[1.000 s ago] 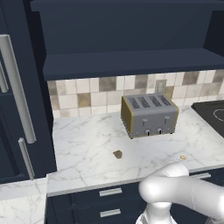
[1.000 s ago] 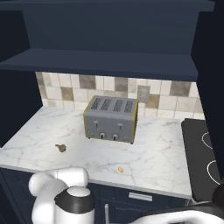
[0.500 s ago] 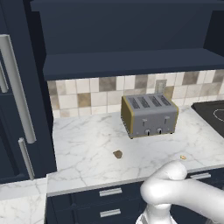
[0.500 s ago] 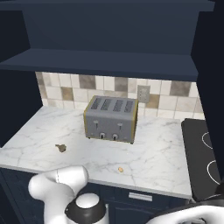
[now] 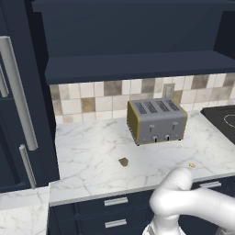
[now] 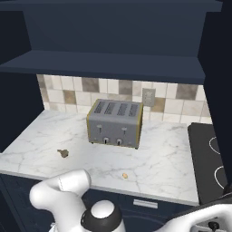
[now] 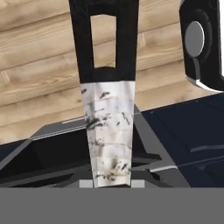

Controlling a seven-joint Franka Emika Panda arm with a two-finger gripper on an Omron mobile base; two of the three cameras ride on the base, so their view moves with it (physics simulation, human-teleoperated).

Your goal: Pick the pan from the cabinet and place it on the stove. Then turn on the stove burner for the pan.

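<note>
Arm swung right; one toaster, two crumbs.

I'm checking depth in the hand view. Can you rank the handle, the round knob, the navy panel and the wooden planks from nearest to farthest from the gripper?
1. Handle, centre: clamped in the gripper.
2. Round knob, upper right, and navy panel, lower right: too close to call.
3. Wooden planks, across the top: behind everything else.

Toaster (silver, yellow side) on marble counter beside stove.
</note>
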